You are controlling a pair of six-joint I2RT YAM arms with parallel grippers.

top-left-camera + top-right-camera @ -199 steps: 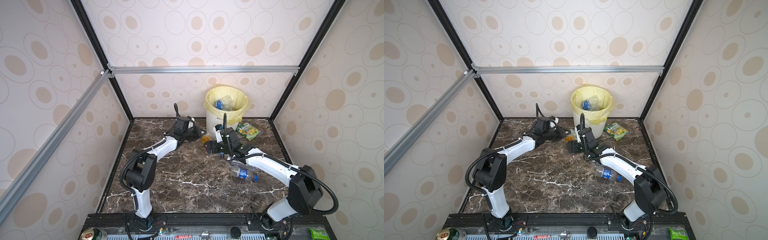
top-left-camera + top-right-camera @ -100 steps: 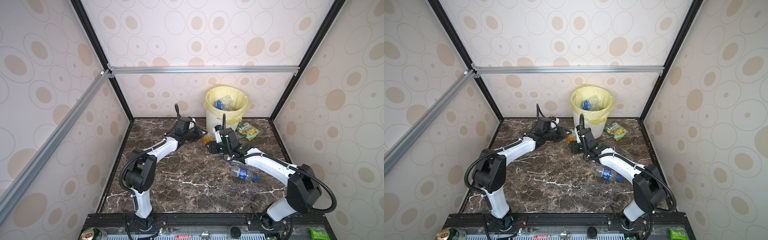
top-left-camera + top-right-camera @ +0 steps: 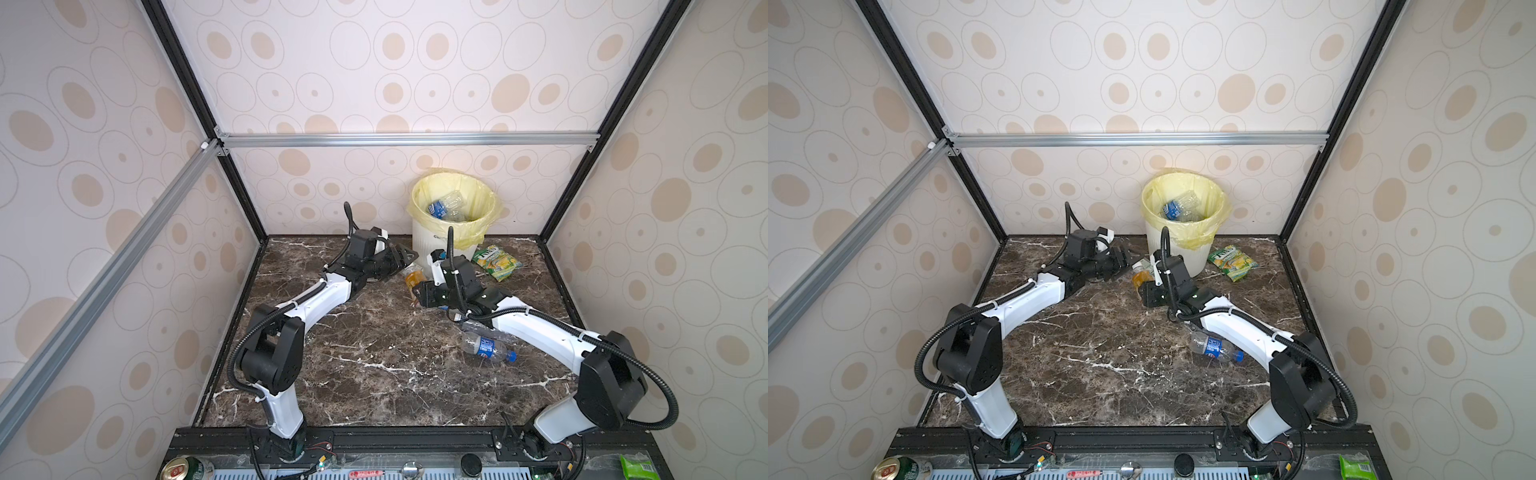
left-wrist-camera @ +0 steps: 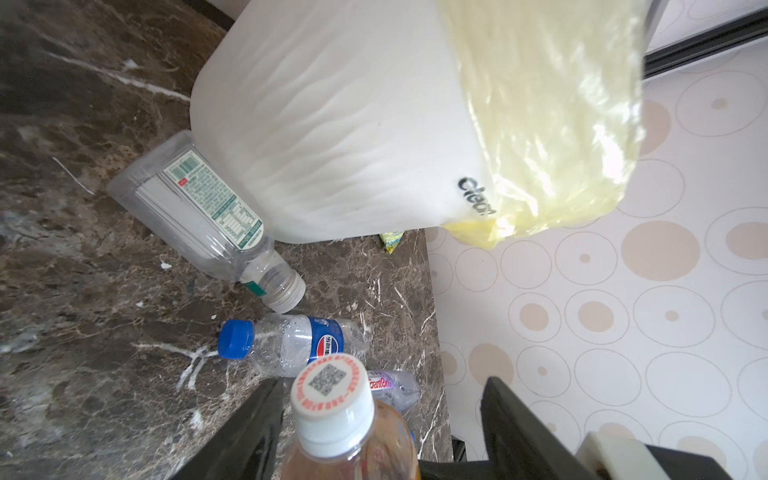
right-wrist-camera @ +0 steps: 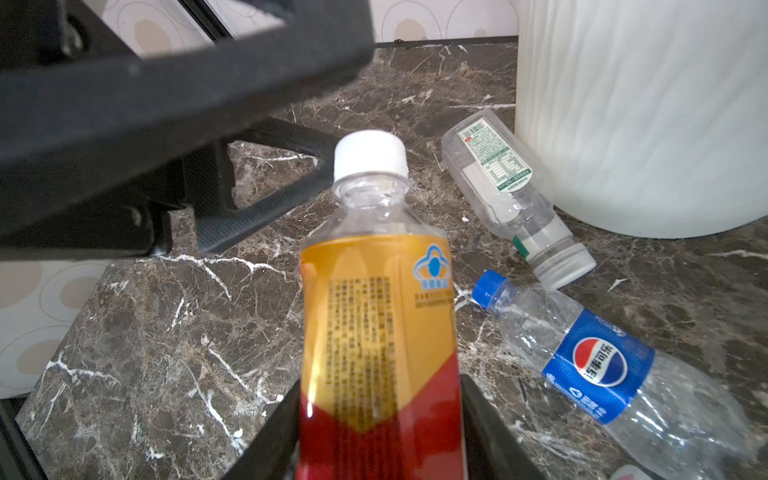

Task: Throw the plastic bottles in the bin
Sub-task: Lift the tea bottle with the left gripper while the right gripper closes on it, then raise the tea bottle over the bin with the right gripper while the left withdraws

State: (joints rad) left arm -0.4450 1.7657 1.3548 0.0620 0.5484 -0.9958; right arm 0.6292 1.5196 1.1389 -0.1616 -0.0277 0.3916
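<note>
Right gripper [image 5: 379, 419] – closed partway, gripping orange-red white-capped plastic bottle [image 5: 376, 316]. Left gripper [image 4: 382, 384] spread wide either side of its cap. Bottle just left of white ribbed bin [image 3: 430, 245] – clear green-labelled bottle [image 5: 498, 174] and clear blue-labelled bottle [image 5: 598, 365] lie at bin's base on dark marble surface [image 3: 374, 353].

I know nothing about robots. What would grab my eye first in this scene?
The orange-red bottle between the two arms near the foot of the bin: the right arm's jaws clamp it low while the left arm's jaws stand spread around its white cap. Behind it rises the white bin, its pale yellow bag holding clear bottles. A green-labelled bottle and a blue-labelled bottle lie on the marble beside it.
</note>
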